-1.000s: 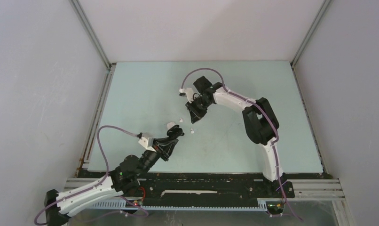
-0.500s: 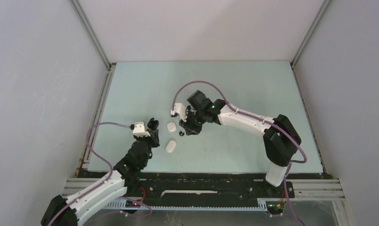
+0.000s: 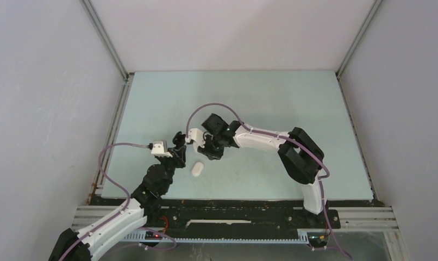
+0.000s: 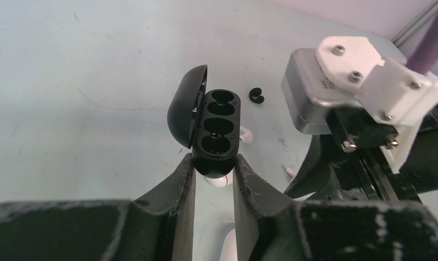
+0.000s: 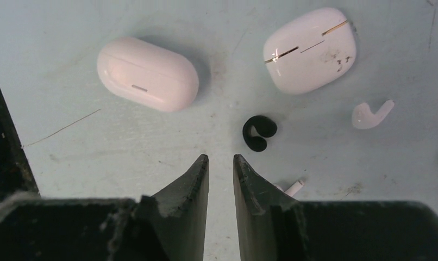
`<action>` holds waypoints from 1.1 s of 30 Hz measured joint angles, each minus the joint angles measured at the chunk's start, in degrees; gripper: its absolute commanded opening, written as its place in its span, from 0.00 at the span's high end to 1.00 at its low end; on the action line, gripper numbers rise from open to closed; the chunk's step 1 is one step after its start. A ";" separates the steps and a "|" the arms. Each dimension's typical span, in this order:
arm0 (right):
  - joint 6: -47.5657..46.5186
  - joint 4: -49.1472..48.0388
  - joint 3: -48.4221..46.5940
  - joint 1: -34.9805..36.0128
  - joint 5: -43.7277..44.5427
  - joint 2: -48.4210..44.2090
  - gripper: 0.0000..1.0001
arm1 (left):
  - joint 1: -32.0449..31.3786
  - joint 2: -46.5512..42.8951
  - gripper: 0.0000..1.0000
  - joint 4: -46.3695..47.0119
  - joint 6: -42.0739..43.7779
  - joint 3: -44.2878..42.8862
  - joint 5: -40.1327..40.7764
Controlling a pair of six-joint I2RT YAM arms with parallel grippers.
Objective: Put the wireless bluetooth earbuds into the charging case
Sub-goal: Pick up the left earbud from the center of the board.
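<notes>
White earbud mostly hidden behind right gripper finger. Black earbud laid flat on counter just beyond that narrow, empty gripper. Black charging case clamped by left gripper, lid opened, long axis pointed away from gripper.

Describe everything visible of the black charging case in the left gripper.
The black charging case is glossy plastic and pebble-shaped, with its lid swung open to one side. Dark wells show in the base; their contents are unclear. The left gripper pinches its near end. Nothing else visibly touches it.
</notes>
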State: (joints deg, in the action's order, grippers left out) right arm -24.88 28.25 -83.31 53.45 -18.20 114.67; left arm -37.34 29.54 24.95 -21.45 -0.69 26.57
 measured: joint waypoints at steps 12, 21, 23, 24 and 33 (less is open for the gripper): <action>0.33 -0.50 -2.56 0.07 0.13 2.89 0.75 | 0.02 0.13 1.00 0.33 0.04 0.00 -0.44; 0.46 -0.63 -2.56 0.11 1.16 4.31 0.74 | 0.04 0.13 1.00 0.28 0.04 0.00 -0.44; 0.46 -0.79 -2.56 0.11 1.62 4.44 0.73 | 0.04 0.11 1.00 0.28 0.04 0.00 -0.42; 0.46 -0.90 -2.56 0.11 1.77 4.48 0.73 | 0.04 0.11 1.00 0.28 0.04 0.00 -0.42; 1.36 -1.55 -3.30 0.11 4.00 5.16 0.71 | 0.04 0.07 1.00 0.26 0.02 0.00 -0.72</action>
State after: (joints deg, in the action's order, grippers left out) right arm -23.53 26.70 -86.61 53.56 -14.20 119.83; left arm -37.30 29.61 25.21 -21.43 -0.69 25.85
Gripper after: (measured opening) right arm 0.289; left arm 0.285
